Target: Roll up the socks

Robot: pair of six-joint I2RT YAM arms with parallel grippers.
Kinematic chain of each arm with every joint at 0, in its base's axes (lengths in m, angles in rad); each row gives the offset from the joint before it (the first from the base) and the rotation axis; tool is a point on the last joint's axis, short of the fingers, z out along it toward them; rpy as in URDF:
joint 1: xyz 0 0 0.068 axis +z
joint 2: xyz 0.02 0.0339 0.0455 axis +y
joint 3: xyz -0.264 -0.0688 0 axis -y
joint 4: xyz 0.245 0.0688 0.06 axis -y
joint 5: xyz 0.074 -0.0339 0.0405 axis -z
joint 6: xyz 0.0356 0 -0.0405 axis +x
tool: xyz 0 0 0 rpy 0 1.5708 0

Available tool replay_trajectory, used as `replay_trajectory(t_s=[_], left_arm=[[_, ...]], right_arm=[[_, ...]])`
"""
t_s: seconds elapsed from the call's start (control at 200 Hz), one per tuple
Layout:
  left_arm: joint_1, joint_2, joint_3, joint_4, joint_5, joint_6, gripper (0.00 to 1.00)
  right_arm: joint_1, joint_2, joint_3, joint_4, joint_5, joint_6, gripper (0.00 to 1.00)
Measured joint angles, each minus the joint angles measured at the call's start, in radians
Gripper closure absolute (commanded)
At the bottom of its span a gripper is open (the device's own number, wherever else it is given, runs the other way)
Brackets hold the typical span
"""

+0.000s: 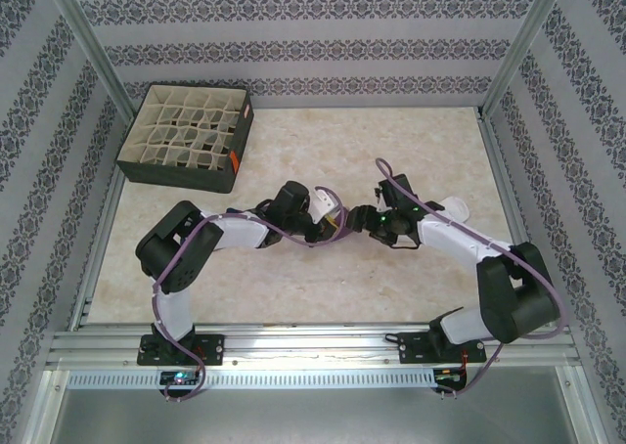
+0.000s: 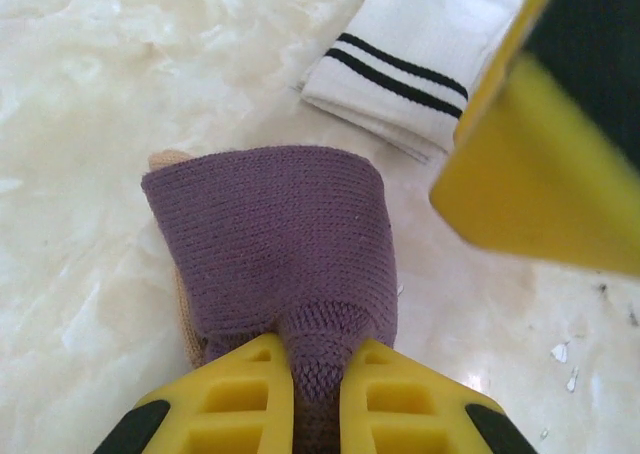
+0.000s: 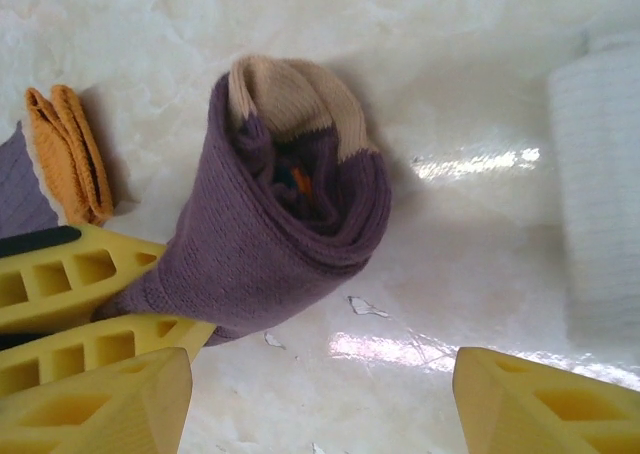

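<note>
A purple sock rolled into a bundle lies on the marble table, its tan toe wrapped on the far side. My left gripper is shut on the purple sock, pinching a fold of its knit between the yellow fingers. My right gripper stands open just short of the roll, nothing between its fingers. A white sock with two black cuff stripes lies flat beside them. In the top view both grippers meet at mid-table, left and right, with the white sock to their right.
A dark box with beige grid dividers sits at the back left corner. A folded orange fabric edge with a bit of purple lies left of the roll. Metal frame posts and patterned walls close in the table.
</note>
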Motion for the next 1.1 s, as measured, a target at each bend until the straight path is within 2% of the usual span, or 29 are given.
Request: replay_trajectory(t_s=[0.295,0.844,0.979,1.099], left_arm=[[0.010,0.011,0.000,0.013,0.034,-0.069,0.96],[0.018,0.015,-0.020,0.043,0.062,-0.088,0.97],[0.018,0.016,-0.024,0.047,0.088,-0.086,0.97],[0.017,0.016,-0.031,0.052,0.107,-0.071,0.92]], right_arm=[[0.018,0.076,0.000,0.111,0.010,0.122,0.29],[0.015,0.254,0.050,0.235,-0.018,0.216,0.30],[0.008,0.277,0.073,0.206,-0.034,0.229,0.38],[-0.007,0.295,0.082,0.184,-0.056,0.239,0.60]])
